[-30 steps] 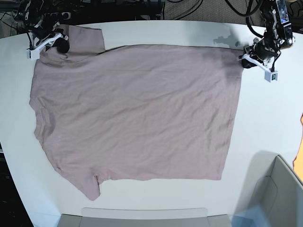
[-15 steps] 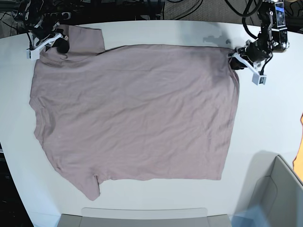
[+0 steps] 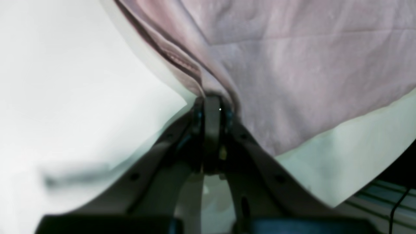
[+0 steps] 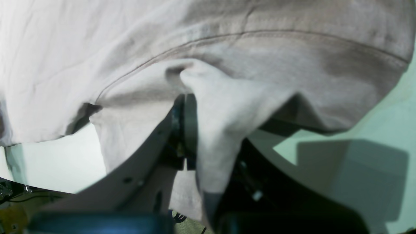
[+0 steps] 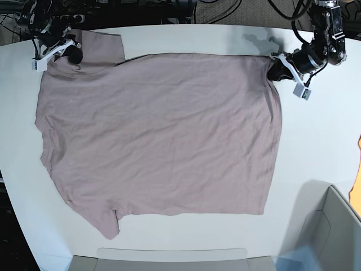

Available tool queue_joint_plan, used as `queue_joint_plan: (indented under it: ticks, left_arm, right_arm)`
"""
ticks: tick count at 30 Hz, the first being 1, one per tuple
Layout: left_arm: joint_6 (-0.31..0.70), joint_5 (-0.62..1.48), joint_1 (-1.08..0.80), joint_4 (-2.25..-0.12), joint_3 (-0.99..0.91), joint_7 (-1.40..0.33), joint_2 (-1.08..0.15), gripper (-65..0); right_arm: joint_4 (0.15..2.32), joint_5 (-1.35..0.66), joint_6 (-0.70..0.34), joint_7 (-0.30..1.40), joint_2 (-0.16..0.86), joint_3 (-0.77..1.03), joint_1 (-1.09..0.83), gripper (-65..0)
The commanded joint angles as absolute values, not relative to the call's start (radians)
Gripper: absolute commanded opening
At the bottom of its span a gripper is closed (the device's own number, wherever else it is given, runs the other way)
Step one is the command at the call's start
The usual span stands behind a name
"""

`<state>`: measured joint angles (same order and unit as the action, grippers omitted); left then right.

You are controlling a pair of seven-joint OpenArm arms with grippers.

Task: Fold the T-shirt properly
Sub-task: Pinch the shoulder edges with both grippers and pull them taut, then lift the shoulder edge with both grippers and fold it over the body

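Observation:
The mauve T-shirt (image 5: 158,135) lies spread flat on the white table (image 5: 321,141), neck side toward the view's left and hem toward the right. My left gripper (image 5: 276,71) is at the shirt's far right hem corner. In the left wrist view the gripper (image 3: 212,103) is shut on a bunched fold of the cloth (image 3: 308,65). My right gripper (image 5: 71,55) is at the far left, by the upper sleeve. In the right wrist view it (image 4: 188,105) is shut on a pinch of cloth (image 4: 97,48) near a seam.
A grey box (image 5: 333,226) stands at the front right corner. A flat grey tray edge (image 5: 169,257) runs along the front. An orange object (image 5: 357,186) shows at the right edge. Cables lie beyond the table's far edge.
My left gripper has moved leftward from off the cloth onto the shirt's far right corner and shut on it, drawing that corner slightly inward. The right gripper has not moved.

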<state>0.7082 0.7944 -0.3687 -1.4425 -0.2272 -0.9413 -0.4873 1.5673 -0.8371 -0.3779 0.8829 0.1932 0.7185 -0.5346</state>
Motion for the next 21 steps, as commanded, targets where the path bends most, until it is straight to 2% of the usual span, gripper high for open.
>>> queue_joint_plan:
  ticks: [1,6,13,17,21]
  left_arm:
    - [0.698,0.74,-0.386,-1.445,-0.266,-1.006,-0.489,-65.0]
    - [0.698,0.742,-0.421,-1.445,-0.449,-1.015,-0.463,-65.0]
    - [0.698,0.742,-0.484,-1.461,-0.473,-1.012,-0.461,-65.0]
    - [0.698,0.745,-0.541,-1.583,-0.486,-1.012,-0.456,-65.0]
    - [0.698,0.745,-0.553,-1.685,-0.584,-1.018,-0.412,-65.0]
  right_arm:
    - [1.58,-0.8,-0.363,0.912,0.203,0.725,-0.544,-65.0]
    - [1.673,-0.8,-0.363,0.908,0.196,0.728,-0.562,-65.0]
    - [1.805,-0.802,-0.363,0.908,0.183,0.76,-0.616,-65.0]
    - [1.896,-0.802,-0.363,0.912,0.14,0.825,-0.622,-65.0]
    - [1.945,-0.799,-0.363,0.912,0.14,0.835,-0.618,-65.0]
